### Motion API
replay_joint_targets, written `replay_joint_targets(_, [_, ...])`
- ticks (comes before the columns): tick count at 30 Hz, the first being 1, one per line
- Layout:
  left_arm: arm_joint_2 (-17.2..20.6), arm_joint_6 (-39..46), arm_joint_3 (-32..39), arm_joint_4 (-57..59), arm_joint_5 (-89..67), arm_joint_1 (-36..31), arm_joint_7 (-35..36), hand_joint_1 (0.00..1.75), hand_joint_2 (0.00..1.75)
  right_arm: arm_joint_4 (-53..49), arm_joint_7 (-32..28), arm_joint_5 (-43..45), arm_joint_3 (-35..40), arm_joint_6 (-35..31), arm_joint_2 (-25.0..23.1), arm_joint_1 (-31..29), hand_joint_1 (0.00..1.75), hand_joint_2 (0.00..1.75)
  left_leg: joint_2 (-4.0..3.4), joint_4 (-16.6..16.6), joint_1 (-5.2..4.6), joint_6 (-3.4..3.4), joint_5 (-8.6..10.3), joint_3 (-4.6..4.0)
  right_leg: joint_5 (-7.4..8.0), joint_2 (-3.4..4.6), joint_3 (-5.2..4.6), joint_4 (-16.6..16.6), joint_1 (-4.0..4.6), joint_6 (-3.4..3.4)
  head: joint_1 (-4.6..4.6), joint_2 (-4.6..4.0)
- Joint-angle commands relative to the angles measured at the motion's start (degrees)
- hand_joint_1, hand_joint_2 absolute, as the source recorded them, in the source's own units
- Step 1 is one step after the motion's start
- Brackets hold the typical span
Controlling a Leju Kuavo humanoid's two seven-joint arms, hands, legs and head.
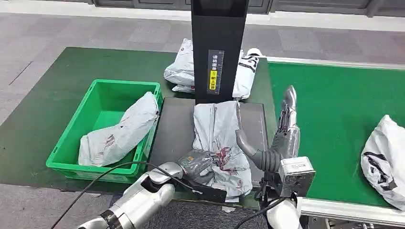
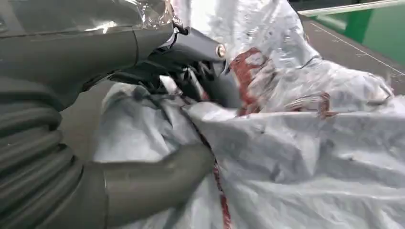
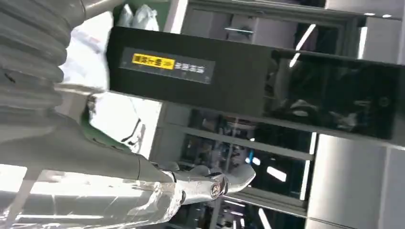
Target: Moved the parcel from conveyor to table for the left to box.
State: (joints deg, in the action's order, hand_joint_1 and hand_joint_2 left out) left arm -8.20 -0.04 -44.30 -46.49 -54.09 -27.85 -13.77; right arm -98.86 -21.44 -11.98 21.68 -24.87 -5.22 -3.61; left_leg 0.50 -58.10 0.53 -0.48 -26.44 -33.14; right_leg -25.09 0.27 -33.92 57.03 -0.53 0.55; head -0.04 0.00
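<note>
**Inspector A:** Where is the parcel (image 1: 218, 138) recorded?

**Inspector B:** It is recorded lying flat on the dark grey platform (image 1: 174, 126) set into the tabletop (image 1: 57, 90), directly in front of the black upright post (image 1: 216, 47). It is a crumpled grey plastic mailer with red markings. The platform is placed between the green crate (image 1: 102, 100) and the green conveyor (image 1: 334, 109).

**Inspector A:** What is noted of the left robot hand (image 1: 198, 164)?

**Inspector B:** It is seen resting on the near edge of the parcel. In the left wrist view the thumb (image 2: 157, 179) is pressed against the grey film and the darker fingers (image 2: 205, 78) are curled into the folds from the other side, so the film is pinched between them. The parcel is taken as gripped.

**Inspector A:** And the right robot hand (image 1: 282, 133)?

**Inspector B:** It is held just beside the parcel's right edge, above the border of the conveyor. Its fingers are stretched straight forward, the thumb is spread apart, and nothing is held.

**Inspector A:** Other items?

**Inspector B:** One grey parcel (image 1: 117, 136) is noted leaning inside the crate. Further bags (image 1: 184, 71) are piled behind the post. Another white bag (image 1: 384, 157) is seen on the conveyor, well apart from the platform.
</note>
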Motion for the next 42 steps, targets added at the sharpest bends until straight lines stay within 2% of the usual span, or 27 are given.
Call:
replay_joint_targets(1, [1.37,-1.68,-4.51,3.7,-0.92,-0.08,0.5,1.69,1.75,1.3,0.56,0.25,-1.45,-0.01,1.81,0.11,0.0,1.75,-0.1,0.19,-0.03,0.01,0.02,0.18,0.03,0.03,0.14,-0.16,-0.02,-0.03,0.0,0.02])
replay_joint_targets(6, [1.12,-2.44,-5.54,5.16,-2.43,-0.42,1.26,1.75,1.75,1.41,0.8,0.85,-1.44,-0.53,2.27,0.1,0.0,1.75,-0.08,0.13,-0.02,0.01,0.01,0.16,0.0,0.03,0.13,-0.1,0.0,-0.03,0.0,0.0])
replay_joint_targets(9, [0.75,1.07,-4.81,6.51,-4.32,-0.64,3.73,1.75,1.75,1.55,0.72,1.42,-1.6,-1.16,2.49,0.32,0.0,1.75,-0.08,0.14,0.0,0.02,0.03,0.16,0.02,0.02,0.14,-0.14,0.02,-0.03,0.0,0.0])
replay_joint_targets(10, [0.83,6.17,-3.39,6.25,-5.72,-0.81,6.44,1.75,1.75,1.16,0.51,1.49,-2.14,-1.98,2.59,1.1,0.0,1.75,-0.11,0.23,-0.04,0.03,0.07,0.21,0.05,0.03,0.17,-0.2,-0.01,-0.03,0.0,0.0])
replay_joint_targets(12, [1.62,10.61,-0.25,3.3,-5.89,-1.19,7.93,1.75,1.75,-0.24,0.28,1.48,-3.27,-3.22,2.7,2.6,0.0,1.75,-0.04,0.1,-0.01,0.01,0.02,0.15,-0.01,-0.01,0.15,-0.08,0.0,-0.03,0.0,0.0])
replay_joint_targets(14, [2.79,10.04,2.73,-1.99,-5.45,-0.5,8.42,1.75,1.75,-1.13,0.16,1.55,-3.98,-3.65,2.65,3.4,0.0,1.75,-0.01,0.06,0.0,0.0,0.02,0.14,-0.01,-0.04,0.15,-0.05,0.01,-0.04,0.0,0.02])
replay_joint_targets(18, [2.85,10.15,3.67,-3.34,-5.99,0.33,8.54,1.75,1.75,-1.19,0.15,1.53,-4.04,-3.76,2.49,3.39,0.0,1.75,-0.17,0.09,-0.01,-0.02,0.04,0.07,0.05,0.09,0.0,-0.04,0.0,-0.08,0.0,0.0])
replay_joint_targets(19, [2.94,15.61,6.25,-5.63,-5.84,0.93,9.06,1.75,1.75,-1.61,0.13,1.41,-4.7,-4.37,2.09,3.9,0.0,1.75,-0.09,0.09,0.02,-0.02,0.04,0.09,0.07,0.01,0.04,-0.07,0.03,-0.08,-0.02,0.02])
replay_joint_targets(21, [4.05,21.25,10.73,-12.84,-4.48,1.65,9.89,1.75,1.75,-2.52,0.15,1.3,-6.04,-5.51,1.6,4.75,0.0,1.75,-0.07,0.09,0.01,-0.03,0.05,0.06,0.05,-0.01,0.03,-0.06,0.03,-0.08,0.0,0.0])
replay_joint_targets(22, [4.73,27.66,14.16,-18.99,-5.74,2.52,10.76,1.75,1.75,-3.12,0.51,1.38,-6.78,-6.04,1.31,5.28,0.0,1.75,-0.07,0.04,0.0,-0.05,0.05,0.06,0.03,0.02,0.02,0.02,0.01,-0.06,0.0,0.02])
replay_joint_targets(27, [6.39,33.96,21.97,-38.83,-3.85,7.8,8.73,1.75,1.75,-2.19,0.9,1.95,-7.24,-5.65,1.15,4.8,0.0,1.75,-0.21,0.01,0.0,-0.08,0.02,-0.12,0.03,0.15,-0.22,0.1,0.01,-0.09,0.0,0.02])
replay_joint_targets(29, [6.57,33.88,22.13,-39.75,-3.91,8.28,9.01,1.75,1.75,-1.92,0.88,1.95,-7.2,-5.68,1.05,4.69,0.0,1.75,-0.38,0.03,-0.02,-0.1,-0.02,-0.05,0.03,0.31,-0.24,0.11,0.0,-0.11,-0.02,0.02])
replay_joint_targets(39, [6.23,34.36,21.78,-39.03,-4.17,8.51,8.58,1.75,1.75,-1.84,0.84,1.94,-7.16,-5.73,1.02,4.64,0.0,1.75,-0.12,0.06,0.01,-0.09,0.05,-0.1,0.0,0.09,-0.18,0.04,0.02,-0.13,0.0,0.02])
replay_joint_targets(42, [5.97,39.21,22.73,-40.29,-4.21,8.54,7.4,1.75,1.75,-1.09,0.86,2.06,-6.81,-5.49,1.13,4.17,0.0,1.75,-0.12,0.08,-0.03,-0.09,0.06,-0.08,-0.01,0.08,-0.18,0.06,-0.01,-0.13,0.0,0.0])
